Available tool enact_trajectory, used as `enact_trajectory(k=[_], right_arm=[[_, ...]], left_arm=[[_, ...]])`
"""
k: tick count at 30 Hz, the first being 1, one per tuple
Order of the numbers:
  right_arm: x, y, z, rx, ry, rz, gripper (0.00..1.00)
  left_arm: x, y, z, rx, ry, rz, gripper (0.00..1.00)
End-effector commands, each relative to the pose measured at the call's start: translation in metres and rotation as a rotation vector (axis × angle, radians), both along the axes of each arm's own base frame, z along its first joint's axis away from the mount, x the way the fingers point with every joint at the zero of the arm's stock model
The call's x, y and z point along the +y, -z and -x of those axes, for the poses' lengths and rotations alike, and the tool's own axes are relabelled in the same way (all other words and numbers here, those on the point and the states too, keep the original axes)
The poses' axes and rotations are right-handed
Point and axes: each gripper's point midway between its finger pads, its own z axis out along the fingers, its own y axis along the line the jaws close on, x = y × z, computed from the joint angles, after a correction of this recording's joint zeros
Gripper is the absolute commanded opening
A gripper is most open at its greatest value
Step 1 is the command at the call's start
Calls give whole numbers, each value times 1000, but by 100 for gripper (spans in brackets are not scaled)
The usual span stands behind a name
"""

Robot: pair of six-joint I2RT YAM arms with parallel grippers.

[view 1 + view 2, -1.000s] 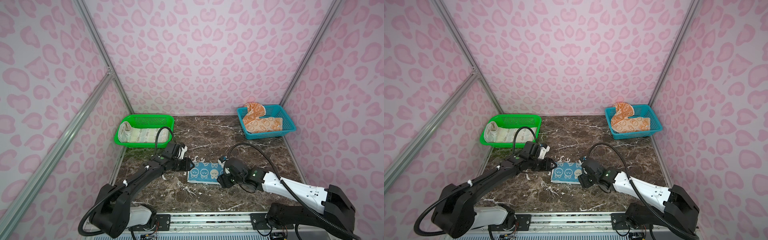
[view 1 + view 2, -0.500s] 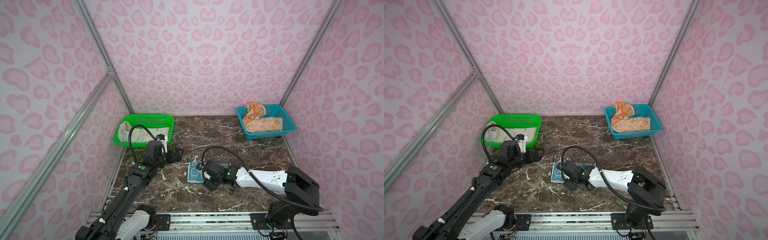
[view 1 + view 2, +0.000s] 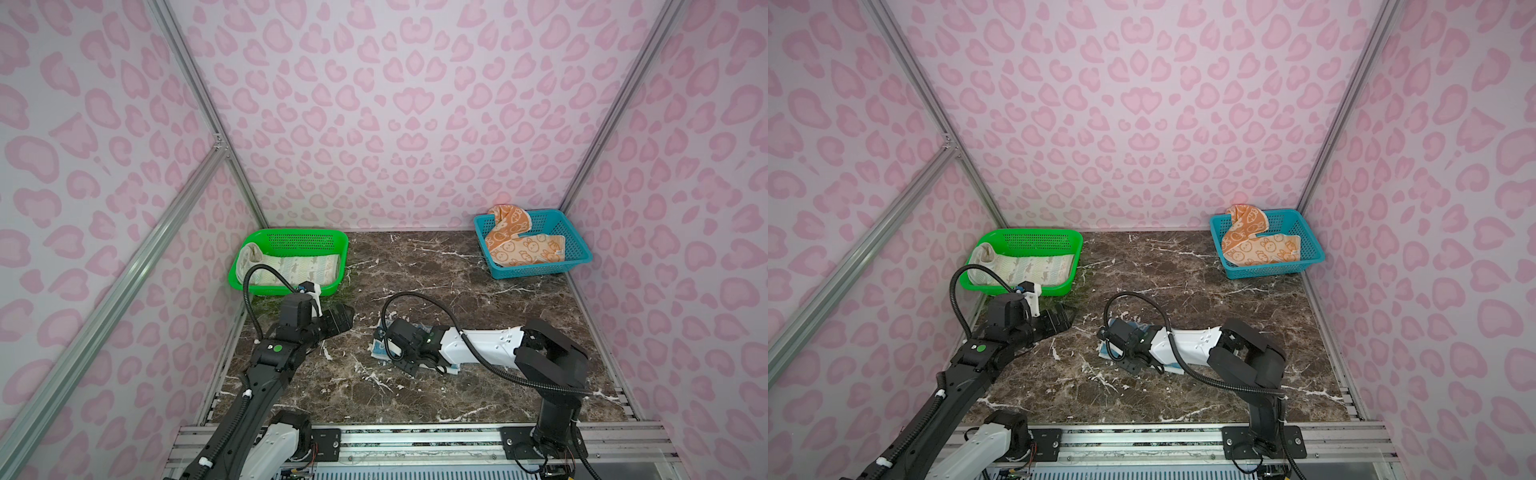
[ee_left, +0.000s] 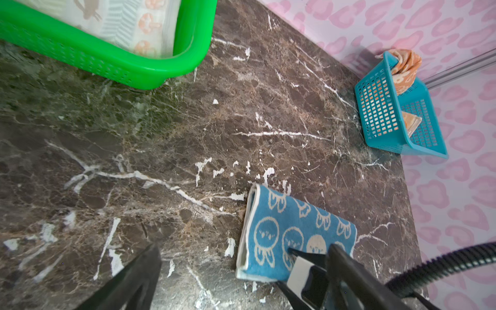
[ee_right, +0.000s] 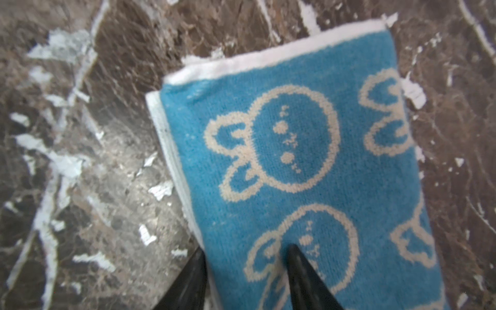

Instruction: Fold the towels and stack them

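In a top view the folded blue towel (image 3: pixel 379 351) lies near the front middle of the counter (image 3: pixel 415 270), under the right hand (image 3: pixel 395 359); the left hand (image 3: pixel 343 318) gapes empty, pinning nothing. Left wrist view: one right finger (image 4: pixel 303 256) rests on it. Right wrist view: fingers (image 5: pixel 300 268) straddle its side edge, grip unclear; catching only the top layer could unfold it

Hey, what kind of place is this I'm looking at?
Probably a robot test booth: pink patterned walls on metal framing enclose a marble-look table, and two robot arms are mounted on a rail at its front.
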Motion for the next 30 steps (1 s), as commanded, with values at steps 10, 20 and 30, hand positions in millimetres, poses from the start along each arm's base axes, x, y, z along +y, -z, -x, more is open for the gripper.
enact_trajectory(k=[10, 20, 30], right_arm=[[-13, 8, 8, 91, 40, -55, 7], [-7, -15, 1, 77, 74, -208, 0], [-9, -31, -8, 37, 100, -294, 0]], left_arm=[[-39, 44, 2, 192, 140, 170, 97], [-73, 81, 6, 373, 242, 324, 100], [-110, 111, 20, 517, 339, 350, 92]])
